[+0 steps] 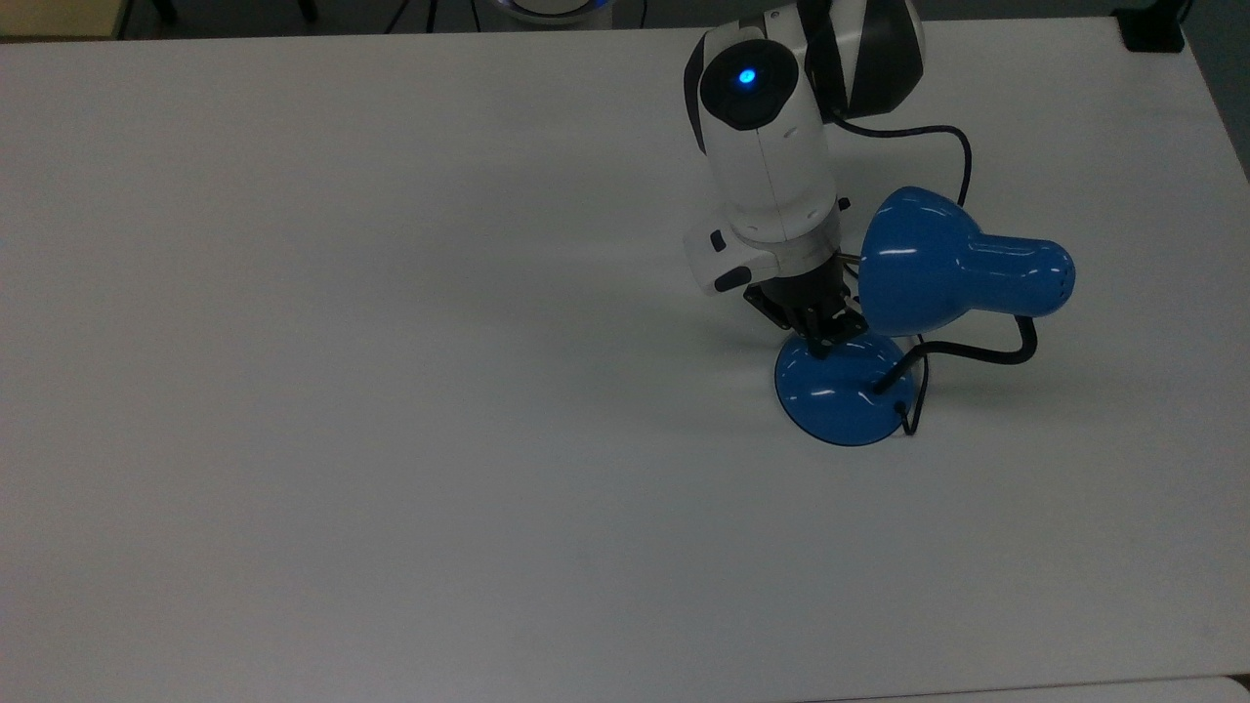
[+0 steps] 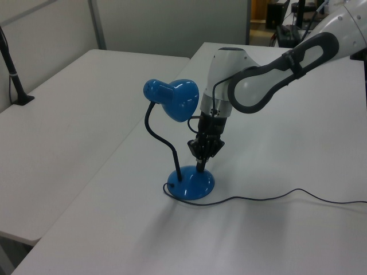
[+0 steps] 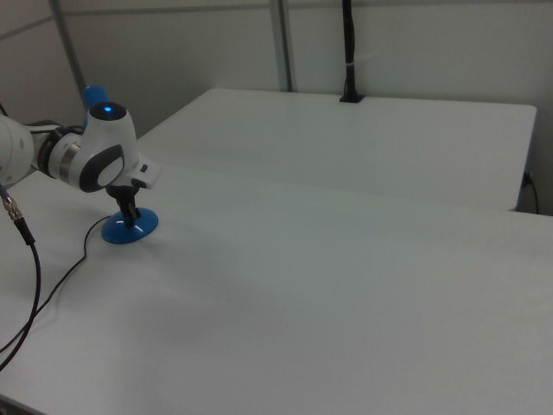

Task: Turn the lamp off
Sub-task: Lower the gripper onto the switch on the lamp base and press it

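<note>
The gripper points down with its black fingers drawn together into a single narrow tip, clamped on nothing, and that tip rests on the upper slope of the base of the lamp, at the edge nearest the arm. No pool of light falls on the table beneath the shade, and the white wrist housing beside the shade carries no glare, so the lamp appears unlit and the task reads as essentially done, with only withdrawal of the arm left. The lamp stands near the top view's right, its glossy blue domed base round and smooth, a thin black gooseneck bent in a curve up to the glossy bell-shaped shade, and a thin dark cord trailing across the matte white tabletop toward the left view's right.
</note>
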